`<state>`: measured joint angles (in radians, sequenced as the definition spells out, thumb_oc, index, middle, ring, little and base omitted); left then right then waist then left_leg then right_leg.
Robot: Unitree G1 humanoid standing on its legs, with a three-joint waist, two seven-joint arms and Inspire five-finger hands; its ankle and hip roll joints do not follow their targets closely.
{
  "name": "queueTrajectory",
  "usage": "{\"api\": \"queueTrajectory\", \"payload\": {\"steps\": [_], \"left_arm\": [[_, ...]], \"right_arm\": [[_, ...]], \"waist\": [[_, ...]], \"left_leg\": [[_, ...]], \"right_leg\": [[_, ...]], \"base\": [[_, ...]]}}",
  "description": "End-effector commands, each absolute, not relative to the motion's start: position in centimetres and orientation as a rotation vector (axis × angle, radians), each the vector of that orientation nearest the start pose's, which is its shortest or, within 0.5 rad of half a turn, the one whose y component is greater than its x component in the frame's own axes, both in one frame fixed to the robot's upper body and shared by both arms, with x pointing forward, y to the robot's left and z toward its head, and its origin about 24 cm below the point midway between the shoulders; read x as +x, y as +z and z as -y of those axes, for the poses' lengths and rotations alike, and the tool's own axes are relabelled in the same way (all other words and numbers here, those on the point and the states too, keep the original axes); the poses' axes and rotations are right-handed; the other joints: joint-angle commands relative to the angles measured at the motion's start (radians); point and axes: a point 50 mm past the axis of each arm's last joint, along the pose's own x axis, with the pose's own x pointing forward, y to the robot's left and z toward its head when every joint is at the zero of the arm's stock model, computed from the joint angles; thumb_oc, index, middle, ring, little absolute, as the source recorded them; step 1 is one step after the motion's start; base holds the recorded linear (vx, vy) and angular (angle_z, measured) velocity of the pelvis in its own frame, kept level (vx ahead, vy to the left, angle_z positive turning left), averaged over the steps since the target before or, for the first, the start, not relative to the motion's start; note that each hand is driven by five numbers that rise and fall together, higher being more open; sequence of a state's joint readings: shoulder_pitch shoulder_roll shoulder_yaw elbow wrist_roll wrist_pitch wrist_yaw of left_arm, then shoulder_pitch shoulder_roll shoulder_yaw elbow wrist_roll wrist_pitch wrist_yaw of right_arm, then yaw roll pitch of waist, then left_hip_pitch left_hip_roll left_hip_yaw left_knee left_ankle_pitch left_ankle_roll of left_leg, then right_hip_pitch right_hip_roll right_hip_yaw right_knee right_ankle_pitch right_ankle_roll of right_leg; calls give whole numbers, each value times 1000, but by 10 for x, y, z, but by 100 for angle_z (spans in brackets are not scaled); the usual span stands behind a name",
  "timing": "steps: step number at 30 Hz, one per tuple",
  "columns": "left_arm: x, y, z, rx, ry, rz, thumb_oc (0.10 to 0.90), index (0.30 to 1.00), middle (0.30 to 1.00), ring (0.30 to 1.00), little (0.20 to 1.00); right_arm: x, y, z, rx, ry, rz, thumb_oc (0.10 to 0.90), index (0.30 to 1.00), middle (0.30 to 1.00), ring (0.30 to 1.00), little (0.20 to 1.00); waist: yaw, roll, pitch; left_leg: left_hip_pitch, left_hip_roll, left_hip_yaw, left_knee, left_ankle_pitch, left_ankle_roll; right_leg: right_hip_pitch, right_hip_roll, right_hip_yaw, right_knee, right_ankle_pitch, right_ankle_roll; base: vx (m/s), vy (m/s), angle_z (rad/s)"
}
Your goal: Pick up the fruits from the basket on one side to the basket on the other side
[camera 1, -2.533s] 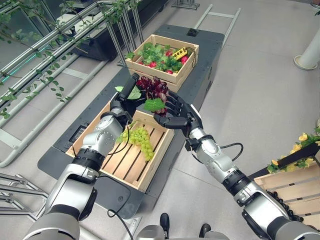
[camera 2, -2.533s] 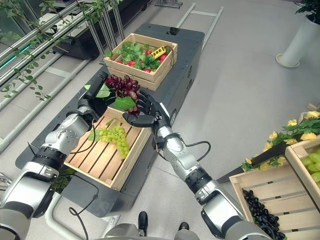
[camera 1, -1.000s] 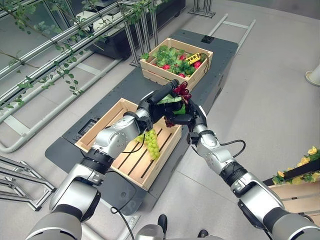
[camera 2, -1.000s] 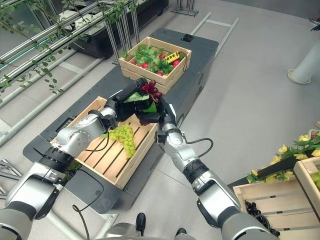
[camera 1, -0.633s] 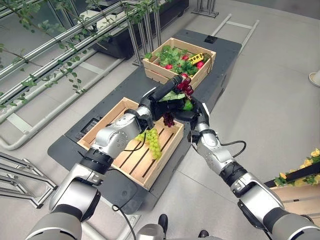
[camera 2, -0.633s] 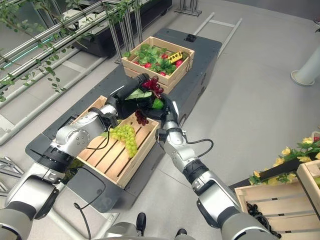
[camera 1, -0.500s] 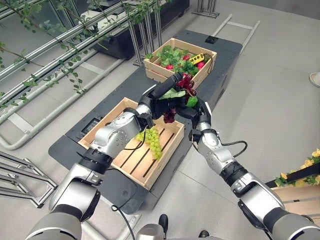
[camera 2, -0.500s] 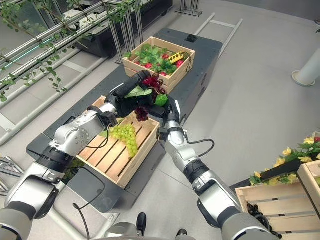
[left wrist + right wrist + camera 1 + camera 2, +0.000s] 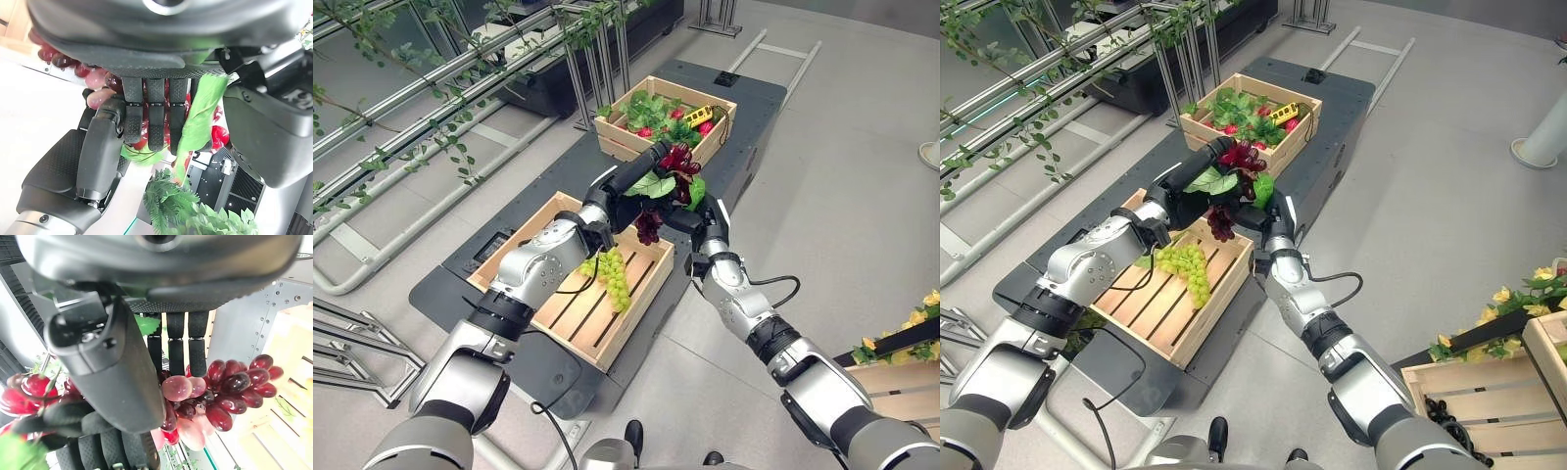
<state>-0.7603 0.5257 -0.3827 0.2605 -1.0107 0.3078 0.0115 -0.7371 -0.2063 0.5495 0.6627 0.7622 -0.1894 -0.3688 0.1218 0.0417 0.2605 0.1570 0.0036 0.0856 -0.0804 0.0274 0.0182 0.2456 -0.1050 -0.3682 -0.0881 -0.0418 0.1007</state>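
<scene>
The red grapes point(image 9: 674, 176) hang in the air between the two crates, held from both sides; the left hand point(image 9: 631, 181) is closed on the bunch by the leaves, and the right hand point(image 9: 690, 217) is closing its fingers on the fruit, so both hands grasp the bunch together; I judge this is because a loose, dangling cluster would slip from any one-handed hold. A small tail of berries point(image 9: 647, 228) droops free below the hands, over the near crate's far corner. In the right wrist view the berries point(image 9: 230, 390) look glossy, plump and oval, deep red to maroon, with a few paler pink ones; the green leaves point(image 9: 652, 185) on the bunch are flat and matte, probably artificial. The green grapes point(image 9: 613, 275) lie inside the near crate point(image 9: 512, 250), a pale slatted wooden box, resting across its slats; the far crate point(image 9: 619, 142), of the same wood, holds leafy greenery, red fruit and a yellow object point(image 9: 696, 116); both crates sit on a dark, flat platform point(image 9: 753, 108). Judging by the bunch's height and place, it seems midway through its carry from one crate to the other.
</scene>
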Motion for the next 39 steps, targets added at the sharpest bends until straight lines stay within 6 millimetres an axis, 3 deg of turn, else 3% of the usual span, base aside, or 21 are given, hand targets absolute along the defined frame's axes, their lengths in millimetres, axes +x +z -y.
{"api": "queueTrajectory", "payload": {"steps": [1, 8, 22, 29, 34, 39], "left_arm": [[381, 185, -154, -273, -293, 52, 800, 900, 900, 900, 900], [377, 200, -165, -185, -302, 158, 800, 900, 900, 900, 900], [352, 227, -175, -174, -366, 318, 800, 900, 900, 900, 900], [340, 253, -196, -183, -248, 499, 800, 900, 900, 900, 900], [339, 254, -208, -215, -149, 549, 800, 900, 900, 900, 900], [340, 243, -216, -238, -89, 538, 800, 900, 900, 900, 900]], "right_arm": [[364, 143, 61, 366, 158, 265, 400, 300, 300, 300, 300], [365, 132, 78, 353, 121, 247, 400, 300, 300, 300, 300], [365, 117, 116, 304, 28, 226, 400, 300, 300, 300, 300], [365, 108, 137, 296, -11, 216, 400, 300, 300, 300, 300], [365, 105, 142, 307, -30, 211, 400, 300, 300, 300, 300], [365, 104, 147, 319, -52, 207, 400, 300, 300, 300, 300]], "waist": [[-15, 17, -209], [-17, 17, -207], [-9, 18, -204], [-1, 16, -208], [-2, 13, -208], [-5, 12, -206]], "left_leg": [[-17, 1, -8, -7, -64, -57], [-16, 2, -4, -7, -65, -58], [-12, 5, -4, -7, -69, -60], [-8, 7, -7, -7, -72, -60], [-9, 7, -11, -7, -72, -61], [-7, 8, -13, -7, -74, -62]], "right_leg": [[-38, 5, -7, 8, -14, -42], [-38, 6, -7, 9, -14, -42], [-34, 8, -8, 6, -12, -43], [-29, 8, -10, 8, -16, -44], [-29, 10, -12, 8, -16, -47], [-26, 11, -11, 5, -16, -49]], "base": [[0, 0, 0], [0, 0, 0], [0, 0, 0], [0, 0, 0], [0, 0, 0], [0, 0, 0]]}}
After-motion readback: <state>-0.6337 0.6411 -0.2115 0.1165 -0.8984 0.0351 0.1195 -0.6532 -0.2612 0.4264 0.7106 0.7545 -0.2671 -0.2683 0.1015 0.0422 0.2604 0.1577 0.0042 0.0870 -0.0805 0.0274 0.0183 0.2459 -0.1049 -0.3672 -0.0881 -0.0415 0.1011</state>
